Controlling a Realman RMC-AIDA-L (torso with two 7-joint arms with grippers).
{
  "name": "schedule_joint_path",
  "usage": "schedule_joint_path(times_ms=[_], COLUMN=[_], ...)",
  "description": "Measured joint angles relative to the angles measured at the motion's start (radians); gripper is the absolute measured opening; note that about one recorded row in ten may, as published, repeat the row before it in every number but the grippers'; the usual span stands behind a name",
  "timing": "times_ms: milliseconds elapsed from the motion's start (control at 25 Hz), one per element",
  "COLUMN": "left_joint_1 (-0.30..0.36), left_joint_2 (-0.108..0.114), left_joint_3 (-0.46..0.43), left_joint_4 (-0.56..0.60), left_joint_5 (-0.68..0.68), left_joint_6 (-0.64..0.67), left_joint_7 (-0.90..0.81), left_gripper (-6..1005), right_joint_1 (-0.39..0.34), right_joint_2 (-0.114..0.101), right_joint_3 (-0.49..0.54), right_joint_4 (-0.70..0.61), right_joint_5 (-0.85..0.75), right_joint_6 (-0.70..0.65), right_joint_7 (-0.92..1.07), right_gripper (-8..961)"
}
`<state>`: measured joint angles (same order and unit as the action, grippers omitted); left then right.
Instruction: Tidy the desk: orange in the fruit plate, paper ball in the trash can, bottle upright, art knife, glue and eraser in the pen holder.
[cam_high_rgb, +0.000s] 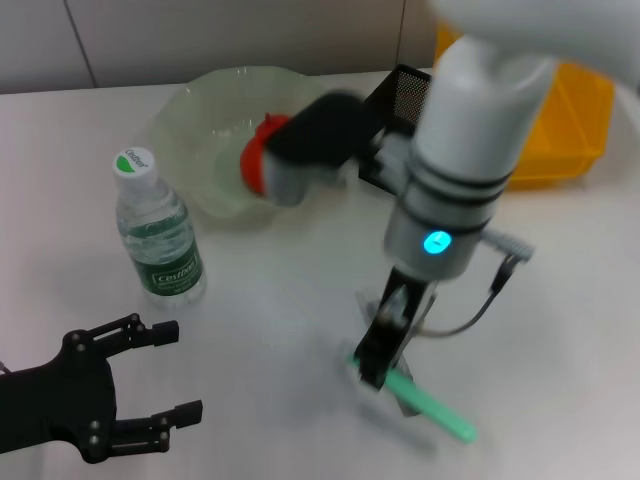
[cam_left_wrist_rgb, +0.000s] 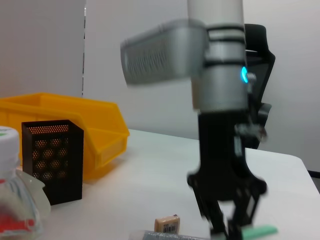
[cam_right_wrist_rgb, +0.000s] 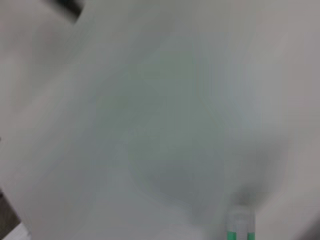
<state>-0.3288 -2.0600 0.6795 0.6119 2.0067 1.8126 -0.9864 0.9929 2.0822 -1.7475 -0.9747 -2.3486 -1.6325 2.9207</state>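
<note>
White desk, smooth and flat, with the black mesh pen holder standing at the far side, its mouth partly hidden behind the right arm's bulk. Just right of the pen holder, a bright yellow trash can, also half covered by the arm; seen again from the left wrist view as pen holder in front and trash can close behind.

Left of the pen holder, the pale green fruit plate with its ruffled rim. Inside it the orange, only a red sliver showing past a dark and grey arm segment in the way. Junction of plate and pen holder hidden by that same segment.

Farther left of the pen holder and nearer the robot, the bottle, upright on the desk, white cap on top, dark green label facing forward.

Well in front of the pen holder, toward the robot, the right gripper, pointed straight down at one end of a light green stick held up off the desk. Blurred in every view; clamped on the stick. Same gripper in the left wrist view, with the stick's end poking out beside it.

On the desk between pen holder and right gripper, the eraser, tan with a dark mark, close to the gripper but apart from it. Beside the eraser a grey strip, cut off by the edge, unidentifiable.

Left gripper far to the left and nearest the robot, low over the desk, fingers spread wide, holding nothing.
</note>
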Motion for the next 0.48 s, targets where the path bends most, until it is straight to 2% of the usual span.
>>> schedule_joint_path(times_ms=[40, 80, 120, 200, 240, 280, 480], left_joint_1=[-0.001, -0.001, -0.002, -0.003, -0.003, -0.003, -0.016], left_joint_2=[0.0, 0.0, 0.0, 0.0, 0.0, 0.0, -0.005], left_joint_3=[0.0, 0.0, -0.001, -0.002, -0.003, -0.003, -0.01], left_joint_4=[0.0, 0.0, 0.0, 0.0, -0.001, -0.001, -0.018], left_joint_5=[0.0, 0.0, 0.0, -0.002, -0.004, -0.004, -0.01], left_joint_6=[-0.001, -0.001, -0.001, -0.002, -0.003, -0.003, -0.01], left_joint_7=[-0.001, -0.001, -0.003, -0.004, -0.004, -0.004, -0.009], left_gripper=[866, 866, 866, 866, 866, 866, 866], right_joint_1=[-0.046, -0.046, -0.067, -0.124, -0.177, -0.177, -0.318], right_joint_2=[-0.001, -0.001, -0.002, -0.003, -0.004, -0.004, -0.004], right_joint_3=[0.107, 0.107, 0.155, 0.269, 0.371, 0.371, 0.609], right_joint_4=[-0.09, -0.09, -0.135, -0.237, -0.332, -0.332, -0.523], right_joint_5=[-0.081, -0.081, -0.111, -0.168, -0.189, -0.189, -0.121], right_joint_6=[-0.065, -0.065, -0.086, -0.124, -0.131, -0.131, -0.04], right_joint_7=[-0.019, -0.019, -0.033, -0.08, -0.141, -0.141, -0.362], right_gripper=[177, 177, 177, 178, 178, 178, 178])
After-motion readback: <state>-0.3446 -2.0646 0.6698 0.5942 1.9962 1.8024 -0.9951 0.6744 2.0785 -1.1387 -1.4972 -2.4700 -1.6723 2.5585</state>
